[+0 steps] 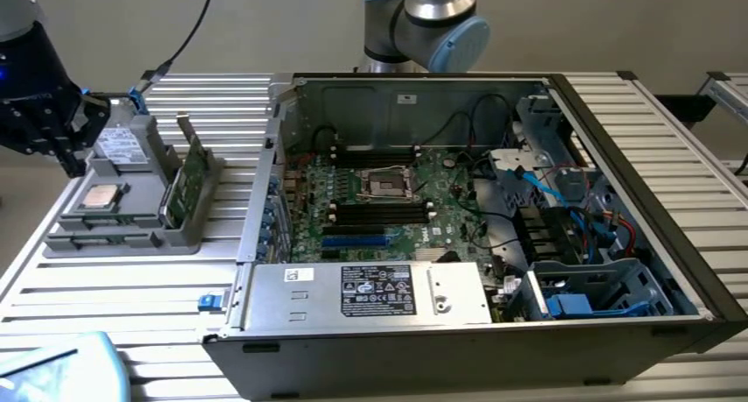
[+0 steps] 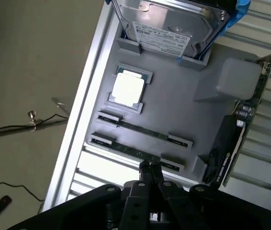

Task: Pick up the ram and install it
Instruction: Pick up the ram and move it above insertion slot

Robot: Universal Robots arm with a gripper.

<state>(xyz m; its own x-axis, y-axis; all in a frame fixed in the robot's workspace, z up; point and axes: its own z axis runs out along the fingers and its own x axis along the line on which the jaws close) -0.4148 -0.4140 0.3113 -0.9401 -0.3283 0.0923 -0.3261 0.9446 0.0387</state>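
Two rams lie on edge in slots of a grey holder tray (image 2: 174, 103): one ram (image 2: 142, 130) further in, the other ram (image 2: 134, 152) along the tray's near edge. My gripper (image 2: 150, 167) is shut with nothing between its fingertips. Its tips hover well above the near-edge ram, close to its middle. In the exterior view my gripper (image 1: 68, 152) hangs over the tray (image 1: 135, 201) at the exterior view's left, well apart from the open computer case (image 1: 468, 209).
The tray also holds a silver processor chip (image 2: 128, 90), a hard drive (image 2: 169, 28) and a wider green card with a bracket (image 2: 231, 143). In the case, the motherboard (image 1: 386, 201) shows black memory slots (image 1: 377, 212). Cables lie on the floor (image 2: 25, 122).
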